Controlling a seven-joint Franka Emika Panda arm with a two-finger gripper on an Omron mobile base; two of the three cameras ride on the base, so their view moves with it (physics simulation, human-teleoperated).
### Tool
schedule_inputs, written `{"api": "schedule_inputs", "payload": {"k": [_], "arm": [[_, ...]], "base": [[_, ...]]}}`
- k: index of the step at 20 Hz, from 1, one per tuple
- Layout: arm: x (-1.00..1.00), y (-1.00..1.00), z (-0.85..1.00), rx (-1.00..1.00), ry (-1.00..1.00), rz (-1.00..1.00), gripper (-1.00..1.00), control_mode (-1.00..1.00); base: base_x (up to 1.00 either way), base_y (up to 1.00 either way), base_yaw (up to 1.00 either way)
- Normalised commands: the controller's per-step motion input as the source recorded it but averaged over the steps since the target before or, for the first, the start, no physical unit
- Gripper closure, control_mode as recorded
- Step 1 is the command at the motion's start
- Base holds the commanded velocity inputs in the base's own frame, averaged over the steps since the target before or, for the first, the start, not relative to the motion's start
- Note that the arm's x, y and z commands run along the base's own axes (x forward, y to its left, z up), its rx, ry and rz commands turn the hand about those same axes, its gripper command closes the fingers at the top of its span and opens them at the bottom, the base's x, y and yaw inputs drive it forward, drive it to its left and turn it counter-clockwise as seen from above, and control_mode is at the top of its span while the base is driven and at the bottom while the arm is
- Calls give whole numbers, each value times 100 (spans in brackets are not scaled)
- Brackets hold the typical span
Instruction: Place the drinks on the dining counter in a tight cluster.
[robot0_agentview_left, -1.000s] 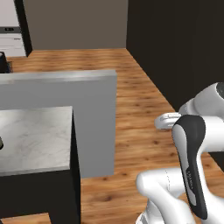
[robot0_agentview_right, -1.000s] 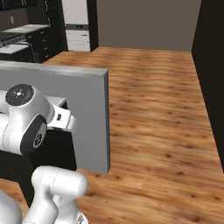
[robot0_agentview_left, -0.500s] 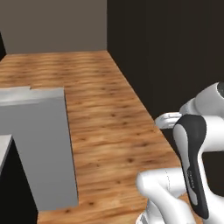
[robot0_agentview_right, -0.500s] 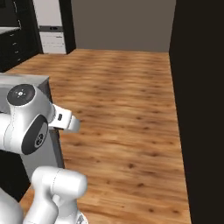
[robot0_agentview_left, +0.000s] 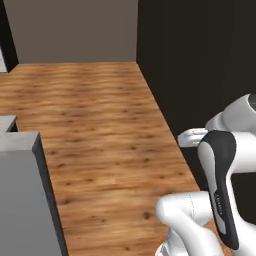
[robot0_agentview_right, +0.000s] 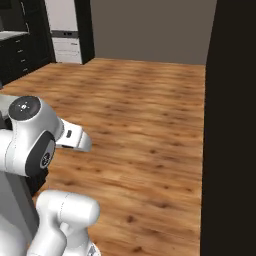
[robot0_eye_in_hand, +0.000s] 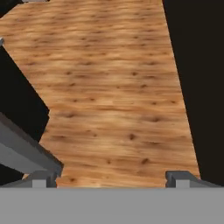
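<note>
Wooden plank floor (robot0_agentview_left: 100, 120), warm brown with dark knots, spreads across all three views. Of the dining desk (robot0_agentview_left: 22, 200), a grey slab end with a flat top stands at the lower left of the left base view; its long side faces the camera and runs off the left edge. In the hand view a grey ledge (robot0_eye_in_hand: 24, 151) with a dark panel above it slants across the left edge. Tall black walls (robot0_agentview_right: 230, 125) bound the floor on the right. At the bottom of the hand view the claw (robot0_eye_in_hand: 111, 179) is spread wide, its two fingertips (robot0_eye_in_hand: 41, 178) far apart over bare floor, holding and touching nothing.
</note>
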Motion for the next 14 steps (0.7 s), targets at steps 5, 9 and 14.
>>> {"api": "schedule_inputs", "payload": {"k": [5,9,14], "arm": [[0,0,0,0,0,0,-100,100],[0,0,0,0,0,0,-100,100],[0,0,0,0,0,0,-100,100]], "base": [[100,-35,30],[100,-2,64],[100,0,76]]}}
